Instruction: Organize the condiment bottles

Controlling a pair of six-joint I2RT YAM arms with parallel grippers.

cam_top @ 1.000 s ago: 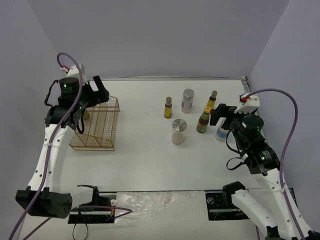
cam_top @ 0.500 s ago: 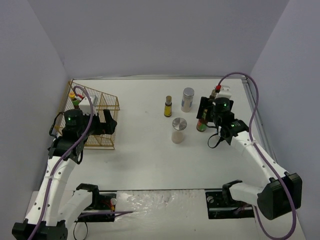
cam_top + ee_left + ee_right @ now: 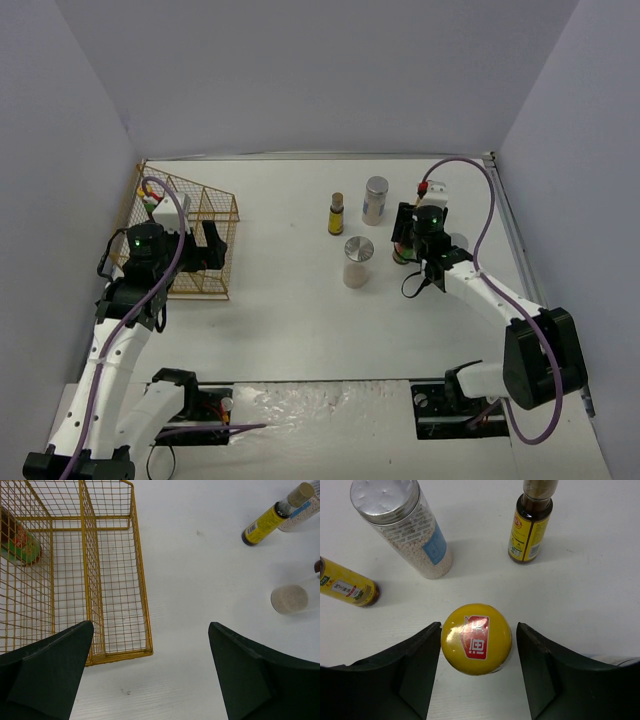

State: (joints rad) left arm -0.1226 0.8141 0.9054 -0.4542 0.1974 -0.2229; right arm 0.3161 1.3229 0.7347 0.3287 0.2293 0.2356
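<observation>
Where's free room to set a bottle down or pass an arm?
Bare white table between the gold wire rack and the pale silver-lidded jar, plus its whole near strip. Rack's right compartment is bare. Crowded: back right, bottles around the right gripper.

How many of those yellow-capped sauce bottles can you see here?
2. One sauce bottle sits at the left end of the wire rack; the other sauce bottle is on the table, between the jaws of the right gripper. Another could be hidden from view.
</observation>
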